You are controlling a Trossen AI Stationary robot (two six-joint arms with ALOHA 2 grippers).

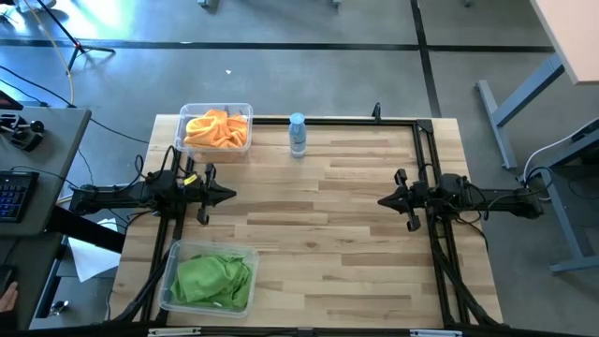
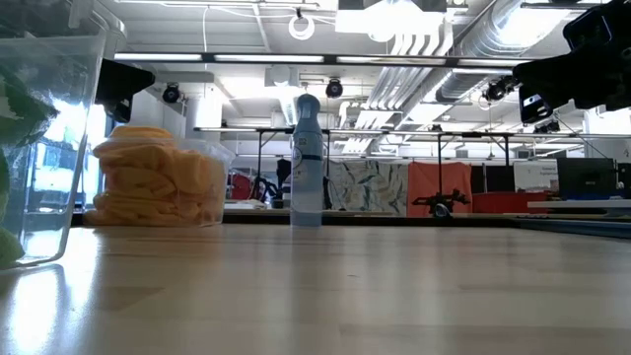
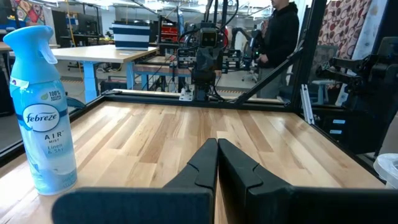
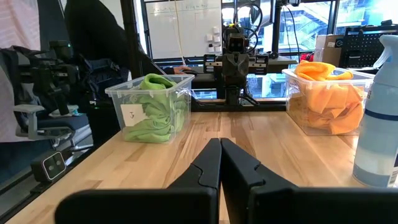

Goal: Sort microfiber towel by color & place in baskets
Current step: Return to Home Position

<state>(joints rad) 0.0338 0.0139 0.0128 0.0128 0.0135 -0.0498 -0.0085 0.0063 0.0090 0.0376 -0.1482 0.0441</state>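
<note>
"febreze AIR MIST" on spray bottle (image 3: 38, 112)

bright, even overhead light fills the high view; the wooden table (image 1: 328, 197) is lit flatly, and the arms cast only short, soft shadows close beneath themselves. in the low view the ceiling lights (image 2: 414, 20) burn out to white glare, the tabletop carries a pale sheen under the spray bottle (image 2: 307, 163), and the near clear bin (image 2: 59, 138) bends the brightness behind it. in the right wrist view daylight from the windows (image 4: 186, 31) backlights the scene, so the right gripper (image 4: 220, 143) reads almost black; the orange towels (image 4: 326, 93) glow. the left gripper (image 3: 217, 142) is equally dark against a bright room
</note>
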